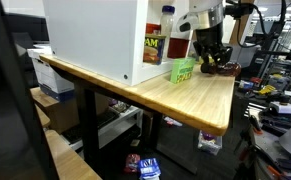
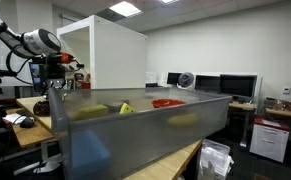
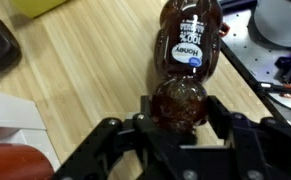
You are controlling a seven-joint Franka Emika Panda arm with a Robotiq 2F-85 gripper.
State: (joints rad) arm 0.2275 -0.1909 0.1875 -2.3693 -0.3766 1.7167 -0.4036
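You are holding the arm [image 1: 199, 17] bent over the far end of the table [image 1: 190, 98], with the wrist turned down so the gripper [image 1: 207, 57] is hanging just above the wood. In an exterior view the arm [image 2: 32, 42] is reaching in from the left, behind a translucent bin [image 2: 135, 128].

In the wrist view your gripper [image 3: 178, 110] is clasping the honey bottle [image 3: 188, 40]. The two fingers [image 3: 138, 118] are pressing on either side of its rounded amber end, with no gap showing.

The bottle is apparently lying on the tabletop, near the edge where the wood is giving way to cluttered floor. Its long axis is running straight away from the wrist, up the picture. The label is facing the camera with the word "Honey" reading upright. You cannot tell from here which end is carrying the cap.

The table is pale wood grain on a dark frame. A green box [image 1: 183, 70] is sitting just beside the gripper, a blue-capped bottle [image 1: 163, 34] is standing behind it, and a large white box [image 1: 95, 38] is filling the near half. The room around you is looking like an office lab, with monitors [image 2: 230, 85] and a fan [image 2: 186, 79] lining the far desks.
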